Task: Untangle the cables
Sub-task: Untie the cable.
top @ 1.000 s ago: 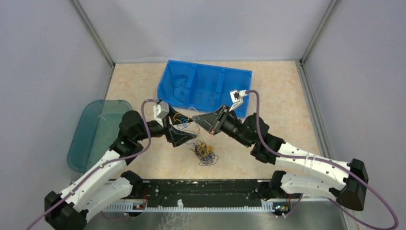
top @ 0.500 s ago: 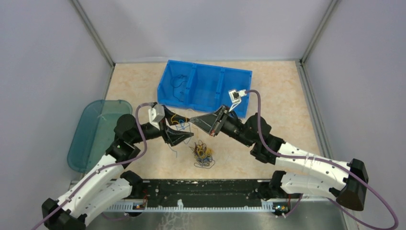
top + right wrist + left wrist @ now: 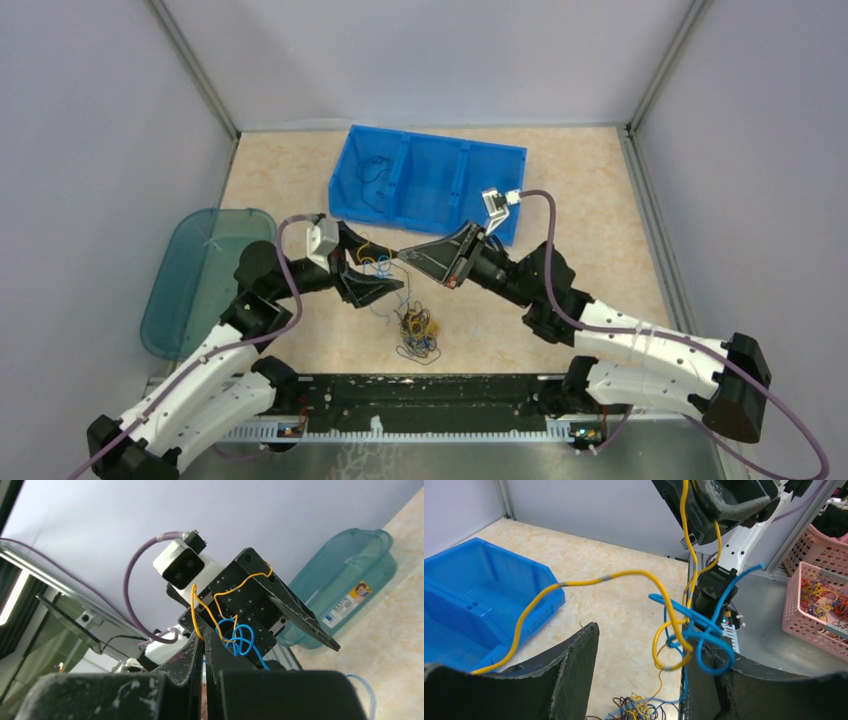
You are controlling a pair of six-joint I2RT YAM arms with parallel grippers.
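A tangled pile of thin black, blue and yellow-orange cables (image 3: 418,332) lies on the table between the arms. My right gripper (image 3: 403,254) is shut on a yellow cable (image 3: 196,611) and holds it above the pile. That yellow cable (image 3: 624,574) is knotted with a blue cable (image 3: 696,632) and crosses between my left gripper's fingers. The blue loop hangs on its right finger (image 3: 734,685). My left gripper (image 3: 378,268) is open around these strands. The pile also shows low in the left wrist view (image 3: 639,709). The blue knot shows in the right wrist view (image 3: 240,637).
A blue three-compartment bin (image 3: 445,150) stands at the back, with a dark cable in its left compartment. A teal plastic tub (image 3: 195,280) lies at the left. A pink basket of cables (image 3: 819,605) sits off the table.
Both grippers have risen a little, still linked by the strands. The pile has slid slightly towards the near edge.
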